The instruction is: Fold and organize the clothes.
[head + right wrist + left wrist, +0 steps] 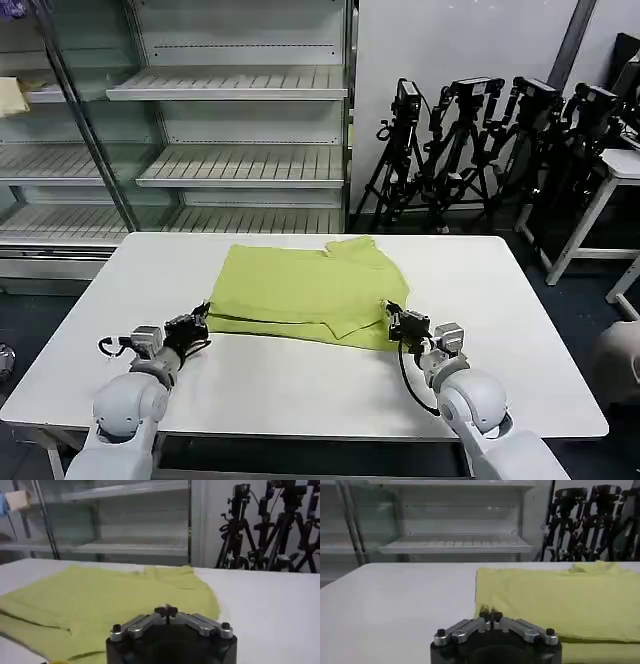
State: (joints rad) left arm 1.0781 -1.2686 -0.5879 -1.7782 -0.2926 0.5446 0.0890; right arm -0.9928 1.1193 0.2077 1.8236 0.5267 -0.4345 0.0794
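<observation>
White tabletop runs bare along the near edge, with both arms reaching in over it from the near side. The left gripper sits low at the near left corner of the T-shirt, and the right gripper sits at the shirt's near right corner. In the left wrist view the left gripper has its fingertips pressed together right at the cloth's near left edge, seemingly pinching the hem of the T-shirt. In the right wrist view the right gripper likewise has its tips closed against each other, with the lime fabric of the T-shirt lying directly in front of and beneath them; whether cloth is actually caught between the tips cannot be told.

The lime yellow-green T-shirt lies near the middle of the table, flat and partly folded, with a layered edge along its near side and a small flap turned up at its far right corner.

Beyond the table's far edge, on the left, stands a glass-fronted shelf unit with slatted white shelves. A small pale cloth rests on an upper shelf at far left. On the far right, black tripods cluster against a white wall, beside another white table.
</observation>
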